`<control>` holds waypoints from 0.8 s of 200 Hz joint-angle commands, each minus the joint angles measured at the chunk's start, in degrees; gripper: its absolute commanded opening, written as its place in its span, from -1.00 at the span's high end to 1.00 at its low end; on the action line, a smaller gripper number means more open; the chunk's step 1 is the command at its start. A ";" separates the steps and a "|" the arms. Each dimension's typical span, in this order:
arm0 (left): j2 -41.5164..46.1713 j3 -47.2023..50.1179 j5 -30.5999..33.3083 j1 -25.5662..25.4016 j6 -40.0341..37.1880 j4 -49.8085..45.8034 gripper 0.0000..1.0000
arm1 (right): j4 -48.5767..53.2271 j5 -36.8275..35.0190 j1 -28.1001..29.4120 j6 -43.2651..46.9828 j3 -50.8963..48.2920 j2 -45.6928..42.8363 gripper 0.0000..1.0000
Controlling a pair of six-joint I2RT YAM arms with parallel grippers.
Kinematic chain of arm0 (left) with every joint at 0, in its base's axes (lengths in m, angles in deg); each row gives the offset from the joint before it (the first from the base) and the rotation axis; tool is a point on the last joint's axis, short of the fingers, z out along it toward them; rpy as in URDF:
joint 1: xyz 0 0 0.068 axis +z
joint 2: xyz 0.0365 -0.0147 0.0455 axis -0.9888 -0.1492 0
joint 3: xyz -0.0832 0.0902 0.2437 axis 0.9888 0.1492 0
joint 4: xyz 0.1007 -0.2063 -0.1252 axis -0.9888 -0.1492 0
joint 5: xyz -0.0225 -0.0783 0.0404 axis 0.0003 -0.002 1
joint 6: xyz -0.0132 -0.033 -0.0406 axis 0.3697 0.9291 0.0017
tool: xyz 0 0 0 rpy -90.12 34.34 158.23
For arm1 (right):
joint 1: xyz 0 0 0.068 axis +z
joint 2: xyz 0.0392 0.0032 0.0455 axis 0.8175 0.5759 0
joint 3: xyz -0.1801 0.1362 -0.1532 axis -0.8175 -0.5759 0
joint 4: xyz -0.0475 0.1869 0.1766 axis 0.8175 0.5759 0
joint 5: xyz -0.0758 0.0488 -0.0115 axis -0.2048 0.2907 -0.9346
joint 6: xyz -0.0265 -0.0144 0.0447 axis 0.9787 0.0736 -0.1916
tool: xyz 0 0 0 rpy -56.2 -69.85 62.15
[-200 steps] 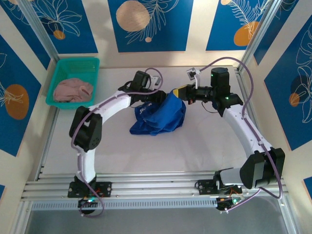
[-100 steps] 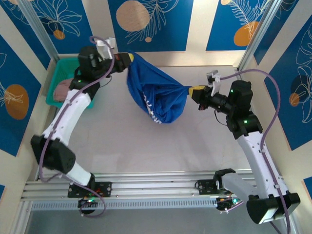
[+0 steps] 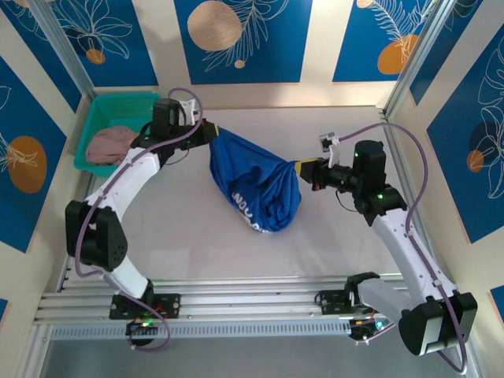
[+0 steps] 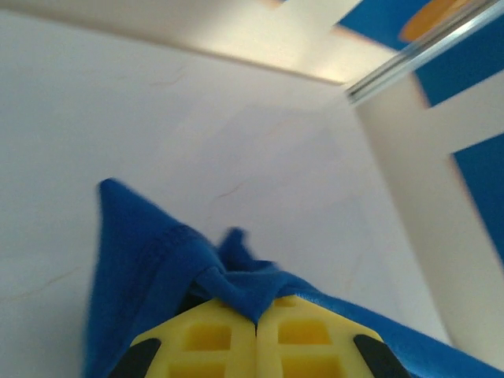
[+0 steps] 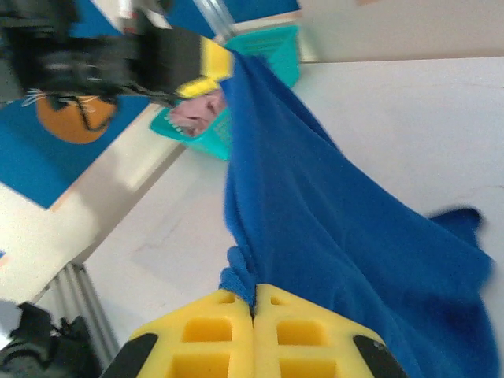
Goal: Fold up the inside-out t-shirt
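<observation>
Top external: mid-frame, left gripper (image 3: 211, 130) and right gripper (image 3: 304, 167) pinch the blue t-shirt (image 3: 264, 185); white print (image 3: 241, 204) illegible.

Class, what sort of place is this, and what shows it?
Probably a robot test cell, not a home: white robot arms bolted to a white table, aluminium frame rails, and printed blue wall panels enclosing it.
</observation>
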 commanded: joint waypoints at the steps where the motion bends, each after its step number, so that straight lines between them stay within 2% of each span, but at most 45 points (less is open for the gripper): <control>1: -3.58 -6.42 11.28 0.97 -4.57 -6.71 0.71 | -2.31 5.10 0.29 -2.49 0.14 0.50 1.00; 14: -3.39 -6.46 10.90 0.27 -6.38 -8.23 0.40 | -2.93 4.40 0.96 -4.61 0.12 1.14 1.00; 36: 3.73 0.40 13.97 -3.73 -9.69 -8.48 -0.06 | -3.32 2.06 2.00 -8.12 0.07 2.21 1.00; 53: 10.93 9.73 14.60 -8.04 -8.95 -6.45 -0.29 | -4.03 0.77 2.18 -10.07 -0.28 2.71 1.00; 69: 16.46 18.91 12.90 -13.90 -7.03 -2.52 -0.40 | -3.40 -0.29 2.18 -10.80 0.26 3.53 1.00; 90: 18.06 26.65 9.06 -21.42 -2.91 3.70 -0.44 | -2.55 -1.59 2.18 -11.06 1.21 4.29 1.00; 108: 15.68 29.09 10.06 -26.59 -1.64 8.32 -0.45 | -2.36 -2.28 2.15 -11.20 1.52 4.64 1.00; 135: 6.99 26.27 12.07 -29.57 -2.87 10.05 -0.40 | -2.80 -2.28 2.13 -11.62 1.65 4.75 1.00; 151: 2.58 24.32 12.94 -29.75 -3.45 10.38 -0.23 | -2.47 -2.74 2.05 -11.25 2.16 4.32 1.00; 160: 1.23 23.48 12.92 -29.78 -3.94 10.51 0.02 | -1.60 -3.23 1.87 -10.56 2.96 4.00 1.00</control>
